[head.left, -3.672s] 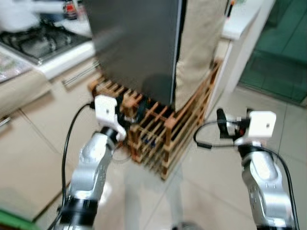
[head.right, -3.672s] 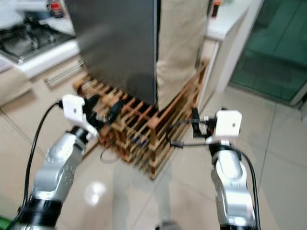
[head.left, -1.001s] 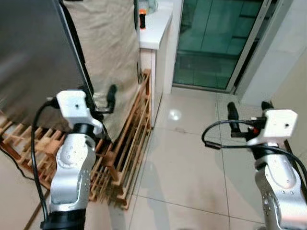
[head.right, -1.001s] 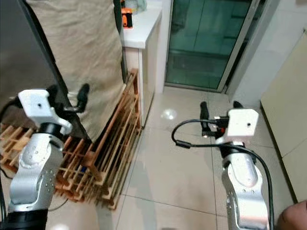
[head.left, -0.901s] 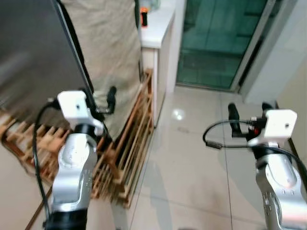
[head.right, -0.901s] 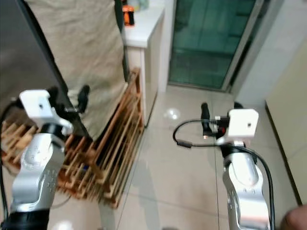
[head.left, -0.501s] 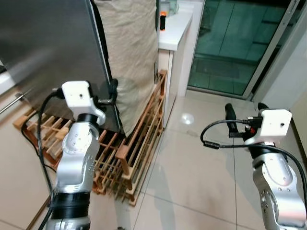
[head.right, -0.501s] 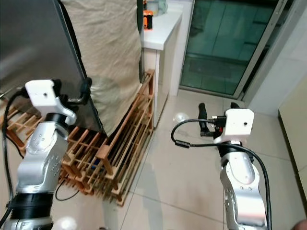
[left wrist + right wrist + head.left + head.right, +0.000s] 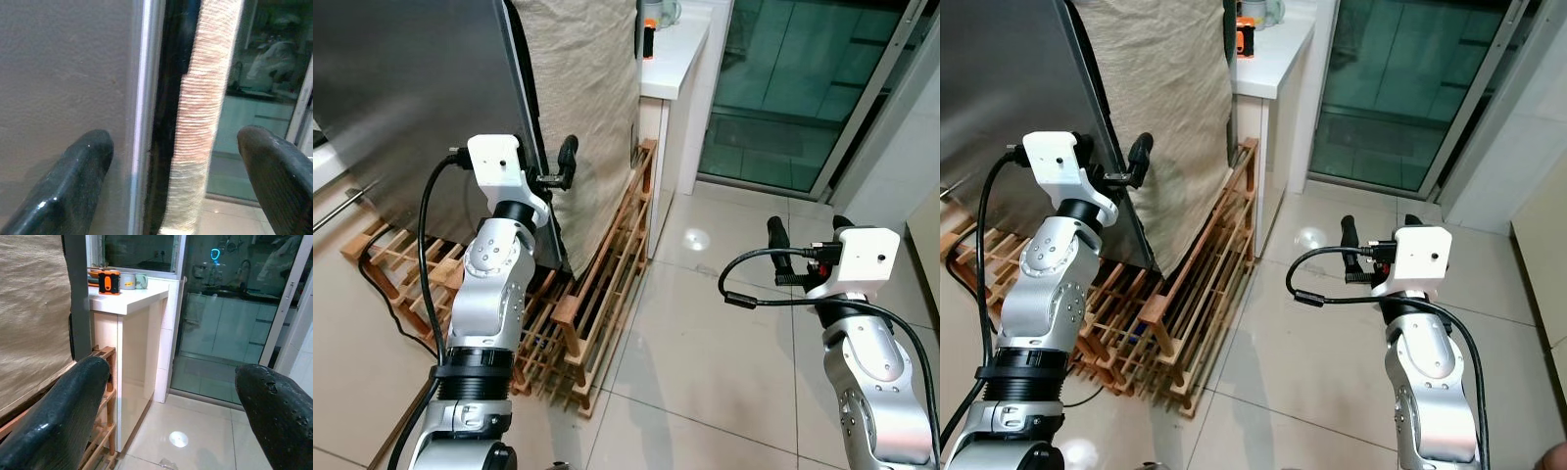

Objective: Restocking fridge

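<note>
The left hand [image 9: 551,179], fingers spread and empty, straddled the fridge door [image 9: 411,98] edge at ten o'clock, apparently about to hook and pull it open, while the right hand [image 9: 803,238], also spread and empty, waited at four o'clock.

Fridge [image 9: 411,88], steel-fronted: one counted. Cloth cover [image 9: 587,88], beige, hung down the fridge's side: one. Wooden rack [image 9: 597,294], slatted, under the fridge: one. White bench [image 9: 1268,54] beside the fridge: one. On the bench are counted one orange-and-black object [image 9: 108,282] and, beside it, two cups [image 9: 133,281], their far edges hard to separate. Glass sliding door [image 9: 793,88], dark green: one, with two frame bars seen. Claws: two are counted, the left claw [image 9: 553,166] and the right claw [image 9: 803,240], each with two black fingers spread apart. Black cables: one per arm, two in all.
</note>
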{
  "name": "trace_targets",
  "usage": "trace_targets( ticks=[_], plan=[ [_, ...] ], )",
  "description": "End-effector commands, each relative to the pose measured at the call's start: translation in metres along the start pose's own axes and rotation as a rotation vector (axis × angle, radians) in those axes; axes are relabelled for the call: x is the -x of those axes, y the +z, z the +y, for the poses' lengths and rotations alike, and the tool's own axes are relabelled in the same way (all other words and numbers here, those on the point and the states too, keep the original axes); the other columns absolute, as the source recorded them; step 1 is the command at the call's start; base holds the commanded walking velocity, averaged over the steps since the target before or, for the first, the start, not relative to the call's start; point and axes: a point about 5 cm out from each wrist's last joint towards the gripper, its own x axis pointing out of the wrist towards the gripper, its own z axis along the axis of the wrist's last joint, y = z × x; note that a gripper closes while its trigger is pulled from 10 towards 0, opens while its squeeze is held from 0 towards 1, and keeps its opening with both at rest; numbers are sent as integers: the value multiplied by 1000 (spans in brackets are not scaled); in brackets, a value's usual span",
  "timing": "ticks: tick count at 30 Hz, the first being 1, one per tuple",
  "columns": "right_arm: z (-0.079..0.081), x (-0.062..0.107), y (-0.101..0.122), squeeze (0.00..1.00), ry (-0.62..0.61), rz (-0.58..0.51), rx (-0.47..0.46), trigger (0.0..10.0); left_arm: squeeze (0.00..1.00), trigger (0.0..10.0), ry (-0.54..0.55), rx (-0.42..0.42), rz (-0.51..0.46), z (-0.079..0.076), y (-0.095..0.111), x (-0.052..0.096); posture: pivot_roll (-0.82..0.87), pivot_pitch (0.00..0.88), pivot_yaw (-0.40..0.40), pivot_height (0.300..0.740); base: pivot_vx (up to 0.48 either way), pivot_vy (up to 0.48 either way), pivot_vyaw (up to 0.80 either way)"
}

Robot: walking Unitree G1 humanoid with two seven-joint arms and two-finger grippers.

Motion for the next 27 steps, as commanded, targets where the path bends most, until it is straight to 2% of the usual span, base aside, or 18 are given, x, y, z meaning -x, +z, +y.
trace_targets(
  ticks=[1,10,13,21,25,27],
  plan=[
    [0,2,-1,0,-5,-3,5,10000,0,10000,-39,0,25,-6,-4,4,-189,0,25,740,0,0,0],
    [0,1,-1,0,8,5,11,10000,0,10000,-53,31,50,-10,-8,5,-192,0,13,740,0,0,0],
    [0,0,-2,0,11,10,12,10000,0,10000,-51,46,88,-12,-16,8,-192,0,11,740,0,0,0],
    [0,-1,-2,0,17,12,16,10000,0,10000,-92,100,92,-29,-17,-7,-197,0,5,740,0,0,0],
    [0,-1,-2,0,18,12,17,10000,0,10000,-90,98,96,-29,-18,-9,-197,0,5,740,0,0,0],
    [-1,0,-3,0,16,16,19,10000,0,10000,-68,96,109,-31,-21,-15,-212,0,9,740,0,0,0]
  ],
)
